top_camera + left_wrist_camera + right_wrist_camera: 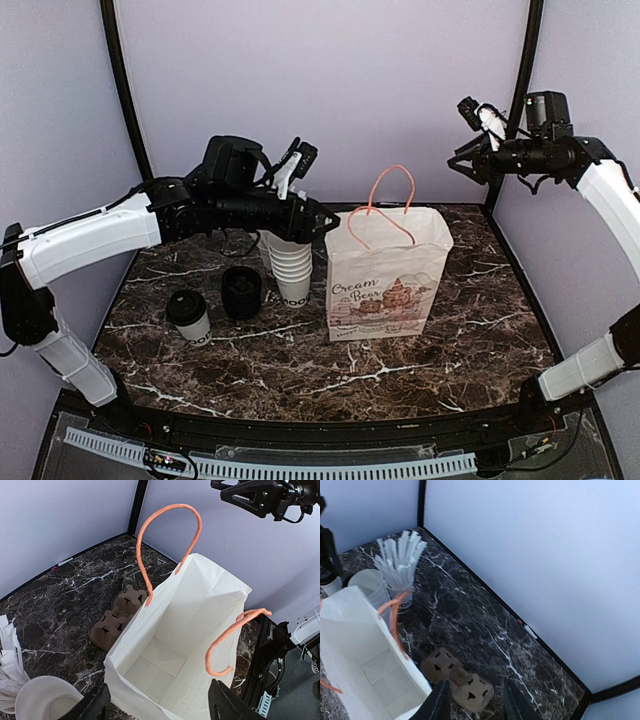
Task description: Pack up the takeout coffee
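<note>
Marble table (450, 340) | bag (385, 280) reads "Cream" | takeout coffee (189, 318) lettering illegible

Cup stack (290, 262), straws (400, 557), lids (241, 292), cardboard carrier (457, 680)

The top and left wrist views are bright, the right wrist view dimmer and bluish, under diffuse overhead light: the pale walls (330, 90) show no hot spots. The paper bag (388, 275) casts only a faint, soft-edged shadow on the dark marble table (480, 340), which carries a weak sheen without glare. The top view is sharp across the frame, with the black corner posts (122, 90) leaning inward toward its edges. Both wrist views are slightly softer, the bag's white interior approaches overexposure, and the fingers (440, 704) at the bottom edge are dark and out of focus.
</note>
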Motion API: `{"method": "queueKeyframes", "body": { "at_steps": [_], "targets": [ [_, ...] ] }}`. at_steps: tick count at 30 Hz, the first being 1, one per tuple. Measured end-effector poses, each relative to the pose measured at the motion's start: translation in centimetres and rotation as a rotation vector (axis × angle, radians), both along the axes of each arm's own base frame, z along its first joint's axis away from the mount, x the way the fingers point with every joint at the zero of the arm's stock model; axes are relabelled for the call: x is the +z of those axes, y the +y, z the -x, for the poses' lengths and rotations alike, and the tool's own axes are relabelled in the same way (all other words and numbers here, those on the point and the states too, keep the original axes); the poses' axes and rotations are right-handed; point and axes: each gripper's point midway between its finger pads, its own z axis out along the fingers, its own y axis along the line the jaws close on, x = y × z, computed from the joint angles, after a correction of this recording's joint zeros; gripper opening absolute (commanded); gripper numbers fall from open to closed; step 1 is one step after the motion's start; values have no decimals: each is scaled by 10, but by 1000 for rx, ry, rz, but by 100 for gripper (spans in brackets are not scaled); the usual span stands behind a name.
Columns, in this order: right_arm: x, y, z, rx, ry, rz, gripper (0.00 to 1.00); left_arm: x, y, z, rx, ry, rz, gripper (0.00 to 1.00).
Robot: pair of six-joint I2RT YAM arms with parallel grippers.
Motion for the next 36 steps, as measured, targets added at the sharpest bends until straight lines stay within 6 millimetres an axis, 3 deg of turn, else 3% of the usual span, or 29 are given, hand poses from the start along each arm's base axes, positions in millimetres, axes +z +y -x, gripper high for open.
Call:
{"method": "queueKeyframes", "body": {
  "at_steps": [4,7,11,15,20,23,33,36],
  "targets": [
    [-41,-47,-36,-169,77,45,43,-11,9,3,20,9,-27,71],
    [-81,-67,-61,-234,164,74,57,-9,15,5,33,-1,-30,72],
    [-160,-73,-77,-232,337,136,74,3,26,6,61,-32,-18,73],
    [-233,-72,-90,-185,502,224,70,16,36,8,86,-61,-5,73],
    [-300,-67,-101,-156,630,309,66,16,41,7,106,-66,-17,74],
    [-317,-60,-98,-137,656,336,65,9,44,7,117,-57,-37,74],
    [-333,-40,-110,-104,630,379,64,-2,48,7,130,-40,-71,74],
    [-339,-35,-109,-71,631,386,56,-2,48,7,131,-40,-71,74]
  ]
}}
